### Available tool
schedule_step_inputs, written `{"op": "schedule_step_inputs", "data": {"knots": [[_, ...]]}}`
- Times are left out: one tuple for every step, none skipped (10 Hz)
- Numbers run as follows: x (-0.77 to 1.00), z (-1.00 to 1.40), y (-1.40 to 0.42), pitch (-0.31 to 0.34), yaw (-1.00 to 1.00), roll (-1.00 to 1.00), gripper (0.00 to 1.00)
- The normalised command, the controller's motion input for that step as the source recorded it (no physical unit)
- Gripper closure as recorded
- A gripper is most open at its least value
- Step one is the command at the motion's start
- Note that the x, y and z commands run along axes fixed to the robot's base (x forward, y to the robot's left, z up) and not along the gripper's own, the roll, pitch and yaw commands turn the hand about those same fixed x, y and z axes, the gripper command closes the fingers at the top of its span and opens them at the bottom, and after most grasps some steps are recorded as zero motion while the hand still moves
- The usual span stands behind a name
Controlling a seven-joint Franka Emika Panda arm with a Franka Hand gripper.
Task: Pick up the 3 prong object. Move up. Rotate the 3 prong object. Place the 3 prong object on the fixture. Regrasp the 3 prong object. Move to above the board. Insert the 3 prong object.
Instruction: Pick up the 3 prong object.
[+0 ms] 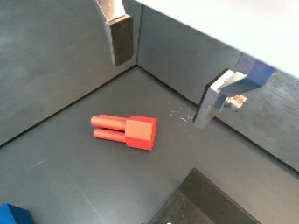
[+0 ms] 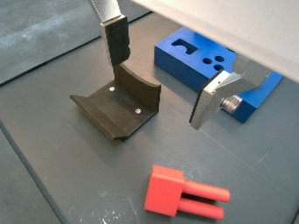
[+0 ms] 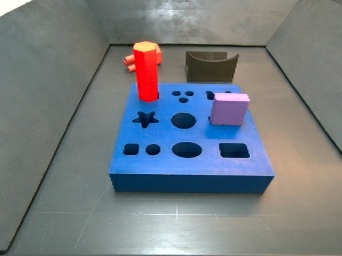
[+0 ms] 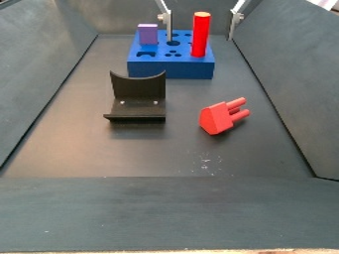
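— Where's the 3 prong object (image 4: 223, 115)?
— Lying on the dark floor, below the gripper (image 2: 158, 83), untouched.

— And the gripper?
— Spread wide, empty, raised above the fixture (image 2: 118, 107); beyond, blue board (image 4: 173, 60).

The two-finger gripper (image 2: 156, 72) shows as a pair of flat, brushed-silver metal plates, each faced on its inner side with a dark rubbery pad (image 2: 117, 44); it sits high above the dark floor of the bin with its fingers wide apart and nothing between them. In both wrist views a small silver screw or bolt head (image 1: 237, 100) sticks out from the side of one finger, beside a blue mounting piece behind it, and a pale, whitish housing edge (image 1: 222, 35) runs across above the fingers. In a side view only the thin silver finger (image 4: 165, 20) tips show at the frame's upper edge.
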Motion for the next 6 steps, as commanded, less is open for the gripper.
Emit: {"op": "schedule_step_inputs", "data": {"knots": [[0.0,0.0,0.0,0.0,0.0,0.01,0.0],[0.0,0.0,0.0,0.0,-0.01,0.0,0.0],[0.0,0.0,0.07,-0.034,-0.37,0.0,0.0],[-0.03,0.0,0.17,-0.117,-0.69,-0.05,0.0],[-0.04,0.0,0.17,-0.1,-0.69,-0.04,0.0],[0.0,0.0,0.19,-0.074,-0.71,-0.03,0.0]]}}
